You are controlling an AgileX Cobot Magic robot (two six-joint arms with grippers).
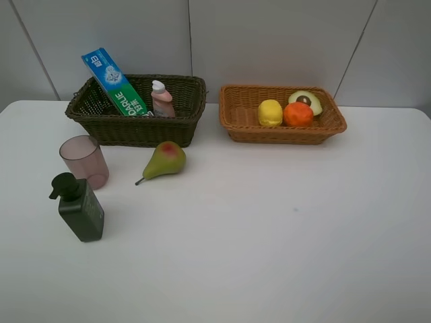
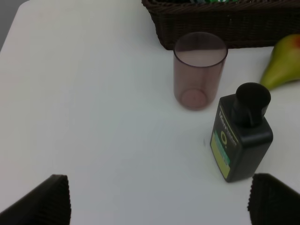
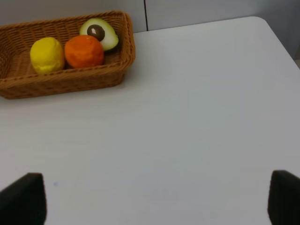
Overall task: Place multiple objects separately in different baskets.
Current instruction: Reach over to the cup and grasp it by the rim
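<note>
White table (image 1: 269, 235), pale grey panelled wall (image 1: 269, 40) behind

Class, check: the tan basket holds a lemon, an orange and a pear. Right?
Not quite: beside the lemon and orange, the tan basket holds an avocado half instead. The exterior high view shows the pear on the table.

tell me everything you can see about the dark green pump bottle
The dark green pump bottle is flat-sided and rectangular, plastic by its look, with a black pump head whose spout points toward the left of the high view. One face carries a yellow-green label with pale lettering. It stands upright on the white table, just in front of the translucent pink cup, close to it but seemingly not touching. Nothing grips it.
</note>
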